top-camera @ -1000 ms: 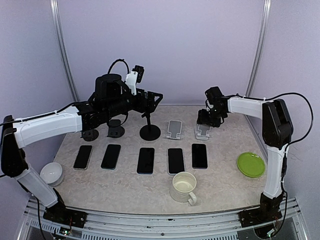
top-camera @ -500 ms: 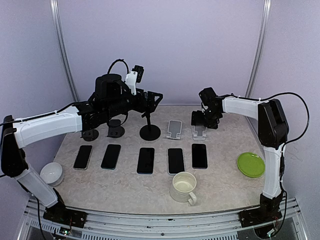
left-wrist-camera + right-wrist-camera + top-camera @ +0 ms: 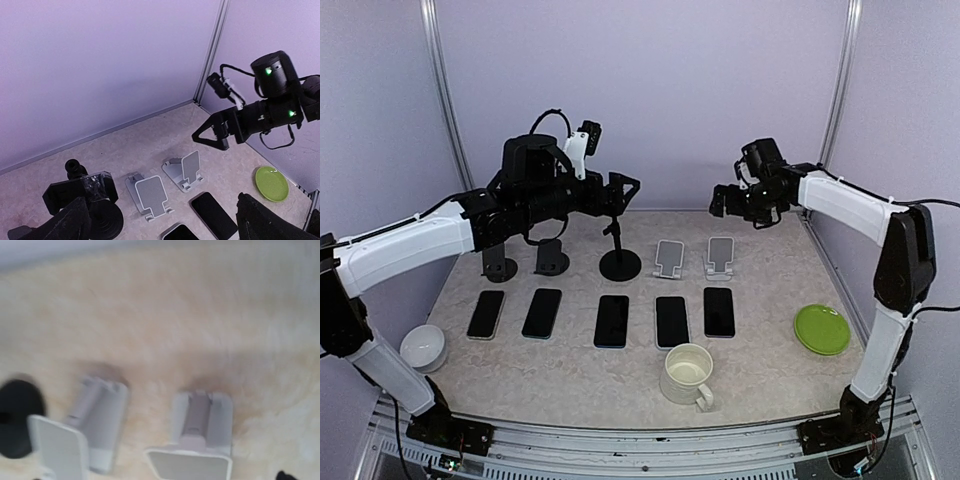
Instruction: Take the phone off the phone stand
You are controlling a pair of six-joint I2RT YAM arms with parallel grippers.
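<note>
Pale lilac walls (image 3: 650, 90) meet a beige marbled table (image 3: 770, 380) between metal corner posts (image 3: 840, 95).

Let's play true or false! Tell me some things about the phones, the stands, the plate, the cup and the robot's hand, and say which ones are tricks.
1. Five phones lie flat in a row. True.
2. A phone sits on one of the grey stands. False: both grey stands are empty.
3. The plate is green. True.
4. The cup has tipped onto its side. False: it stands upright.
5. The right gripper holds a phone. False: it is open and empty, up in the air.
</note>
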